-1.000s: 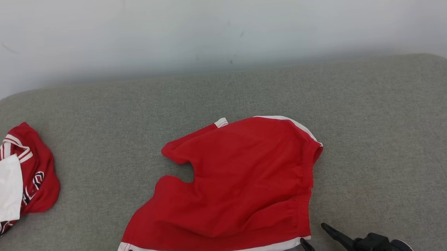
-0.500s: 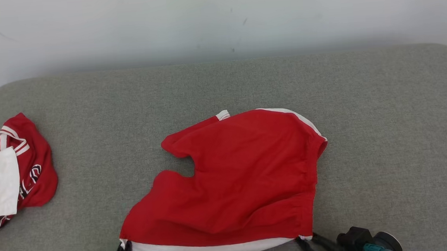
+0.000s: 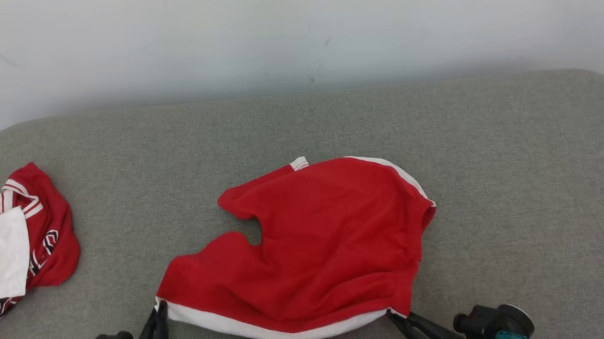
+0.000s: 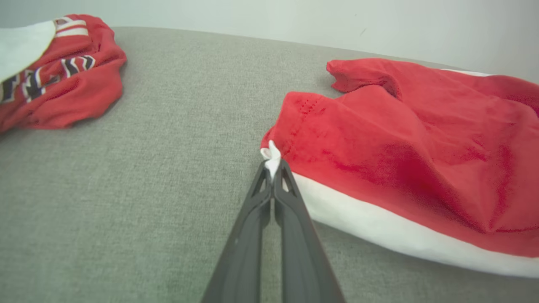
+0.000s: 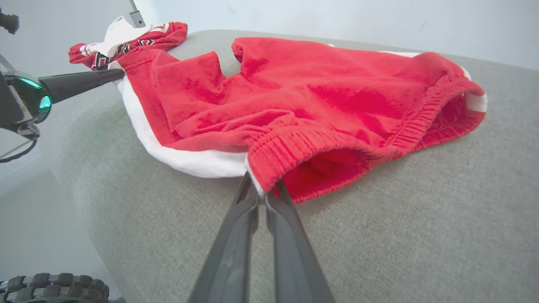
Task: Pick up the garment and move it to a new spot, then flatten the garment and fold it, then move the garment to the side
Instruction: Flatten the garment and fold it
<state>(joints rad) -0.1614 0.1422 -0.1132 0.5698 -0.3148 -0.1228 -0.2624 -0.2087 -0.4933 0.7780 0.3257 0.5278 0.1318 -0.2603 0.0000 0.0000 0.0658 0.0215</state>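
Over on the far left of the grey cushion (image 3: 122, 149) lies a crumpled red-and-white jersey (image 3: 23, 244), well apart from the work and best left that way. Next along, the left gripper (image 4: 273, 165) has its two dark fingers pressed together on the near left corner of the red shorts (image 3: 317, 242). From its own camera it looks to hold only a small tuft of the white stripe (image 4: 379, 229). That is a thin bite, I'd say, so any lift should start slowly and without a jerk, or the corner could slide out.

The shorts themselves sit in the middle of the cushion, mostly spread out. The near white-striped edge sags between the two grips, and one leg is bunched toward the back.

On the right, the right gripper (image 5: 261, 189) is likewise clamped shut, pinching the corner where the white stripe meets the ribbed waistband (image 5: 303, 147). That grip seems thicker and safer.

To my eye this is the start of a lift by both near corners. Doing it well means raising both arms together at the same height, drawing them just far enough apart to take the sag out of the stripe, and no more. Carried that way, the cloth should hang flat and lay down smooth, toward the bare stretch of cushion on the right, clear of the jersey.
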